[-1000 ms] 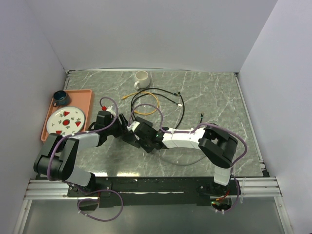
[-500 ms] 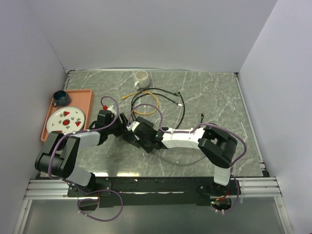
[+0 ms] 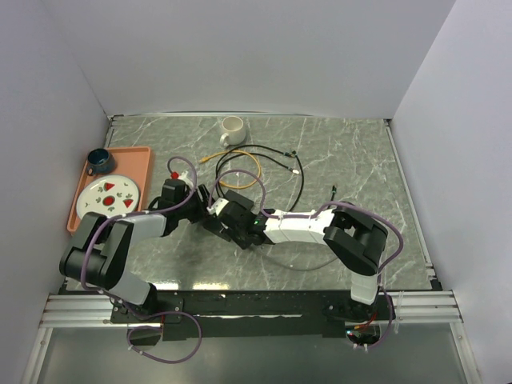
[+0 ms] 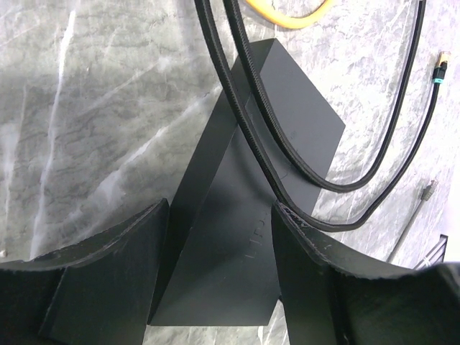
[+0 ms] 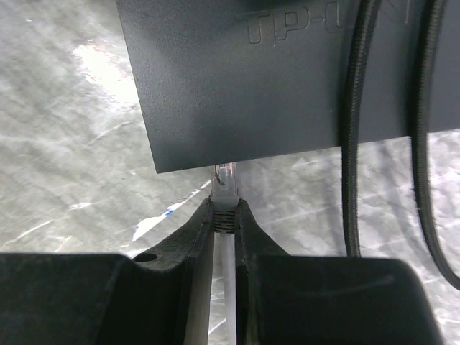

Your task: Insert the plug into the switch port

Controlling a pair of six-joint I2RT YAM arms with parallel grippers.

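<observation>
The flat matte-black box is tilted up between my left gripper's fingers, and my left gripper is part open around it. In the right wrist view the box fills the top, and its near narrow edge faces my right gripper. That gripper is shut on the ribbed boot of a white cable, whose clear plug has its tip at the box's edge; the port itself is hidden. In the top view the left gripper and right gripper meet mid-table and cover the box.
Two black braided cables lie across the box and also show in the right wrist view. A yellow cable and a white mug lie behind. An orange tray at the left holds a plate and a dark cup.
Both grippers have shifted slightly, the right one a little leftward toward the left one. Their openings are unchanged.
</observation>
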